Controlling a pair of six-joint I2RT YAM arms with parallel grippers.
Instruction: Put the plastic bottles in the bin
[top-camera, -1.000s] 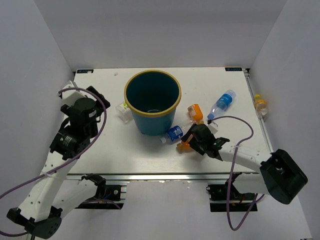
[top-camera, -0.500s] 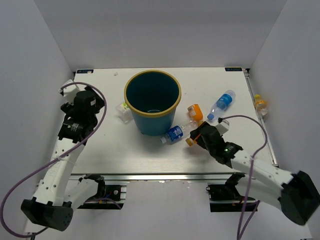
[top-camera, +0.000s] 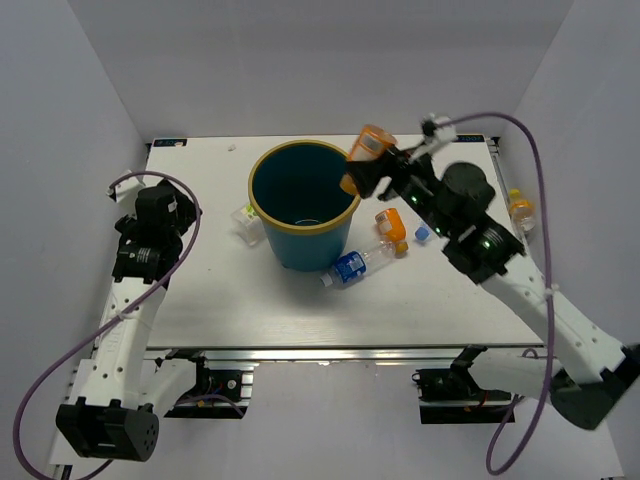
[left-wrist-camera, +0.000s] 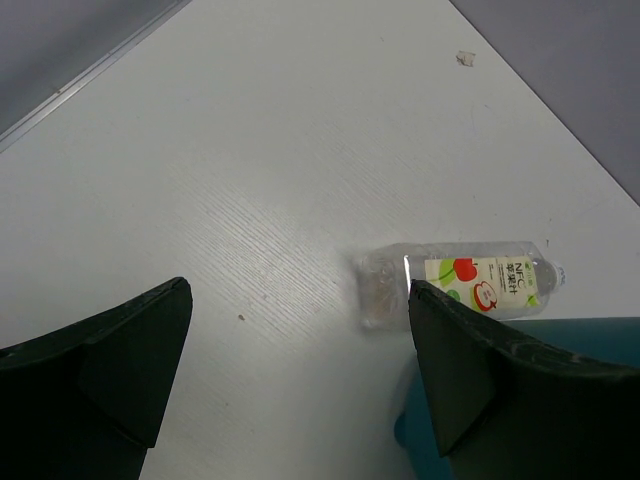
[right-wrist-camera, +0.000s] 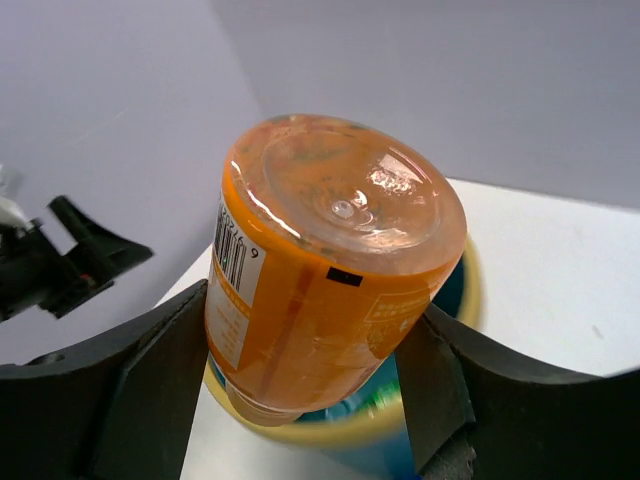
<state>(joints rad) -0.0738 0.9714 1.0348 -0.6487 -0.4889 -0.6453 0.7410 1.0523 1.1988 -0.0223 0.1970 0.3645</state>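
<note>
The teal bin (top-camera: 268, 214) stands mid-table. My right gripper (top-camera: 368, 174) is shut on an orange bottle (top-camera: 372, 143), held tilted over the bin's right rim. In the right wrist view the bottle (right-wrist-camera: 320, 270) fills the jaws base-up, with the yellowish rim (right-wrist-camera: 330, 432) below it. A second orange bottle (top-camera: 392, 225) and a blue-label bottle (top-camera: 350, 267) lie right of the bin. The other blue-label bottle is mostly hidden behind my right arm. The white-green label bottle (top-camera: 245, 222) (left-wrist-camera: 470, 285) lies against the bin's left side (left-wrist-camera: 600, 328). My left gripper (top-camera: 165, 205) (left-wrist-camera: 300, 370) is open and empty to its left.
A small orange bottle with a yellow cap (top-camera: 520, 210) lies beyond the table's right edge. White walls close in the table on the left, back and right. My right arm reaches across the right half of the table.
My right gripper has lifted the orange bottle from the table in front of the bin up over the bin's right rim. My left arm has drawn back and lowered at the left.
</note>
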